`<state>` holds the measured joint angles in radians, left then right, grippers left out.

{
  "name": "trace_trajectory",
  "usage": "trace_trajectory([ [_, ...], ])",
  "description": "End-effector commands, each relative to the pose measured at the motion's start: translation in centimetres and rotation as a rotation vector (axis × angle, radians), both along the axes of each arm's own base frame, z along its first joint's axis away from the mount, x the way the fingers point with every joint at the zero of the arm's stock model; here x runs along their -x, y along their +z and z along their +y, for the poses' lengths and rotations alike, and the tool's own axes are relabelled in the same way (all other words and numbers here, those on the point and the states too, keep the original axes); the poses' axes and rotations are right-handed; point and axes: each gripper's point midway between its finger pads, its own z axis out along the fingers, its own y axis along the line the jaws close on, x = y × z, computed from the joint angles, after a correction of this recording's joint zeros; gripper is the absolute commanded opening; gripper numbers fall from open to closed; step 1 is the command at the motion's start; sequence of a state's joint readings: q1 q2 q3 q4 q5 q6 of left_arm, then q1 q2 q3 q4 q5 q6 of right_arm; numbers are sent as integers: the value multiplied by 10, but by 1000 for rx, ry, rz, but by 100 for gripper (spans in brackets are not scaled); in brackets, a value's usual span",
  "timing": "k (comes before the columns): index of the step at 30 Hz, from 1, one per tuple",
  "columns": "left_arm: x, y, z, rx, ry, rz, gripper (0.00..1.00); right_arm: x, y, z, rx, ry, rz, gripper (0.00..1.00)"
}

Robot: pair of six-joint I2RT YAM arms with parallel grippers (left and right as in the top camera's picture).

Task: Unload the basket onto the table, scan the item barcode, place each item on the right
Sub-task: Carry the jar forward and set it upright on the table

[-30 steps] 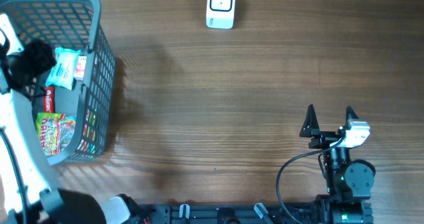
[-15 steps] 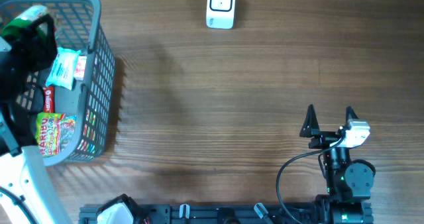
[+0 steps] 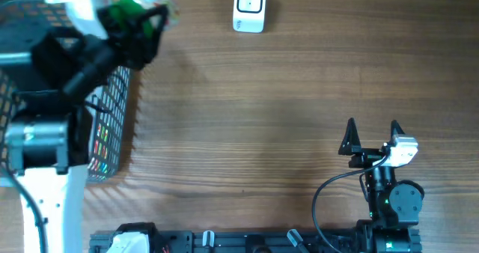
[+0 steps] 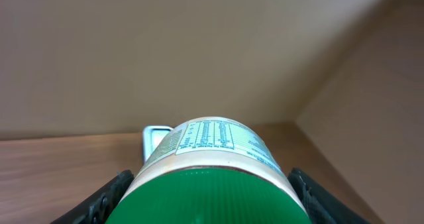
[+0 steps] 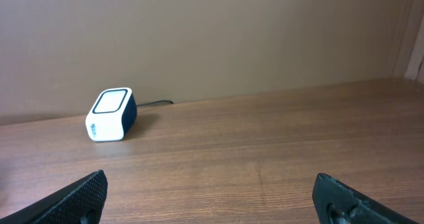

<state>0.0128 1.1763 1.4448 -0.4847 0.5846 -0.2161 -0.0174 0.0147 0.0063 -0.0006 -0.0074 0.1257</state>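
Overhead view: left claw (image 3: 141, 19) gripping jar (image 3: 152, 0), long axis aimed right toward scanner (image 3: 249, 7) — right claw (image 3: 372, 137) splayed, farther off.

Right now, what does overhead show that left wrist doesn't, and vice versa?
Overhead only: the grey plastic mesh basket on the left of the table, and the right gripper, open and empty.
Left wrist only: the fine-print table on the label of the green-lidded cylindrical tub.
Both: that tub clamped in the left gripper, the white box-shaped barcode scanner beyond it, and the brown wooden table.
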Motion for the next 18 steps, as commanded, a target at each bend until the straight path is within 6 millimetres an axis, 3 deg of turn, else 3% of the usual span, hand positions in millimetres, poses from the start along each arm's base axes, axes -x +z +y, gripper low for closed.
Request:
trace_trajectory([
  [1, -10, -9, -29, -10, -41, 30, 61, 0, 1, 4, 15, 21, -8, 100],
  [4, -20, -44, -58, -39, -92, 137, 61, 0, 1, 4, 14, 21, -8, 100],
  [9, -28, -161, -101, -212, -130, 471, 60, 0, 2, 4, 14, 21, -8, 100],
  [13, -27, -228, -122, -361, -116, 620, 61, 0, 2, 4, 15, 21, -8, 100],
  [18, -28, -284, -124, -535, -63, 701, 64, 0, 1, 4, 15, 21, -8, 100],
])
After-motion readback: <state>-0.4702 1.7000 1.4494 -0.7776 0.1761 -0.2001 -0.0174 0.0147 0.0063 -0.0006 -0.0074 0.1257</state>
